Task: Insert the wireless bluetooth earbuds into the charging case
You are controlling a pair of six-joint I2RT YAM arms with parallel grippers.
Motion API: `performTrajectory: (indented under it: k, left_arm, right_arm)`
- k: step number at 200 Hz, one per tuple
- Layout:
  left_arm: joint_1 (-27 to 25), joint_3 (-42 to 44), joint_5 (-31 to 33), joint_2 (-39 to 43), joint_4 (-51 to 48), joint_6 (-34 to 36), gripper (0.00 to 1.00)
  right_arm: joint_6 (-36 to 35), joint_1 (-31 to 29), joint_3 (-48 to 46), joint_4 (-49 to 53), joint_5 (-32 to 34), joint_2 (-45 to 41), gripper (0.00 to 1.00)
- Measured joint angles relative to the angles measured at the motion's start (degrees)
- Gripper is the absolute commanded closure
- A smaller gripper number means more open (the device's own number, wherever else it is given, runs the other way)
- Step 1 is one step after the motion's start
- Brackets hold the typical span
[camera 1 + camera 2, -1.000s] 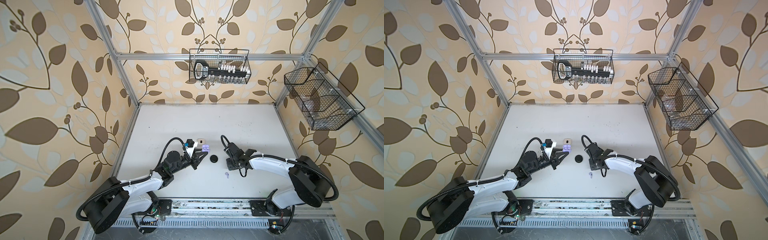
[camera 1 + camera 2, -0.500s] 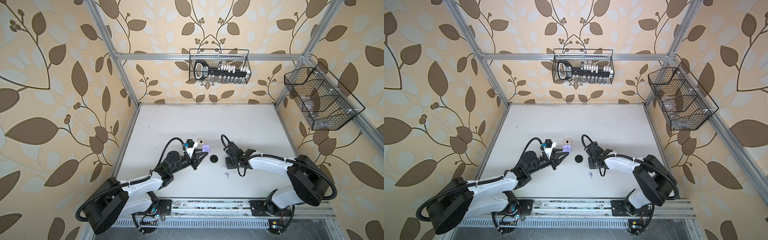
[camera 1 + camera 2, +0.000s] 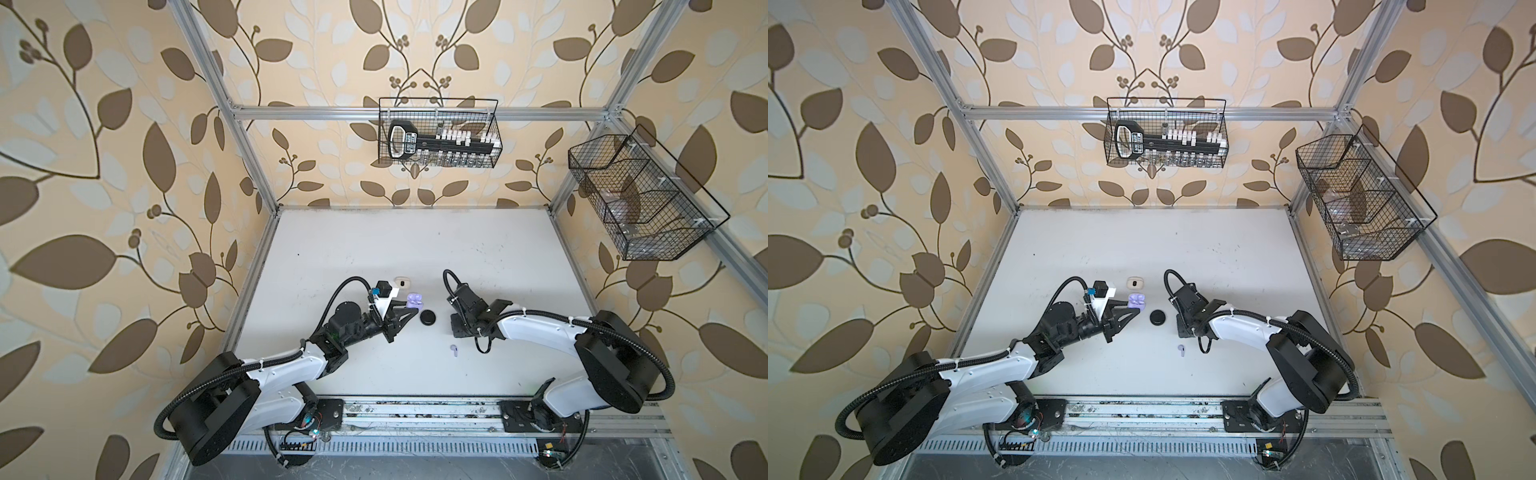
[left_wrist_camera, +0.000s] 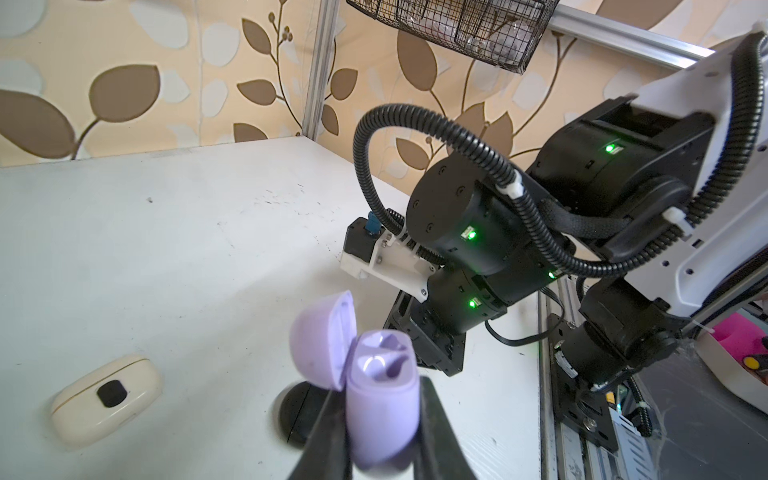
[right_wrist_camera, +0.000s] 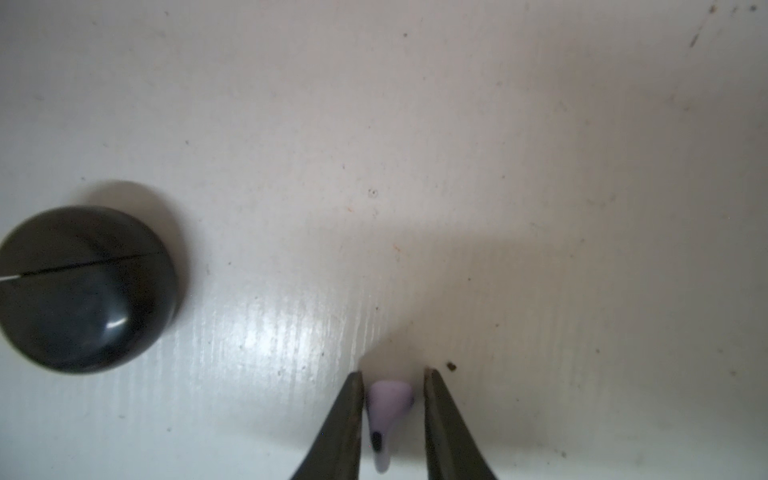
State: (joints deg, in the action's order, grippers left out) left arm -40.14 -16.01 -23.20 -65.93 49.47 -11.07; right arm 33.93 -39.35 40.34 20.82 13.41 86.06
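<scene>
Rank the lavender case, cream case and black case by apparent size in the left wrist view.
1. Lavender case: largest, but nearest the camera, so this is unsure.
2. Cream case.
3. Black case: smallest showing, but mostly hidden behind the lavender case, so its rank is unsure.

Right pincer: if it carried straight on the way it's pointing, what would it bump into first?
The right pincer points down with tips either side of a purple earbud. Straight on, they'd meet the white table almost at once, though the gap is unclear.
</scene>
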Motion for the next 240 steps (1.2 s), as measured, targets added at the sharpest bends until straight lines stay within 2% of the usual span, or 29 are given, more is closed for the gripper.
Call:
performTrajectory:
  k: [88, 135, 205, 240]
  left_arm:
    - [-0.02, 0.00, -1.79, -3.26, 1.29, 0.31, 1.00]
    - [-0.79, 0.00, 0.81, -8.94, 5.22, 0.52, 1.00]
    - [-5.33, -1.40, 4.00, -29.09, 20.74, -2.10, 1.00]
    - [-6.43, -3.78, 4.20, -32.04, 24.68, -4.00, 1.00]
  right_arm:
    - [3.63, -0.20, -2.91, -2.38, 1.03, -2.45, 0.86]
    - [9.53, -2.10, -7.30, -3.10, 3.23, -10.58, 0.86]
    - [19.39, -11.04, -9.92, -8.94, 14.25, -27.21, 0.87]
    - [22.27, -17.66, -9.92, -11.72, 21.49, -31.52, 0.88]
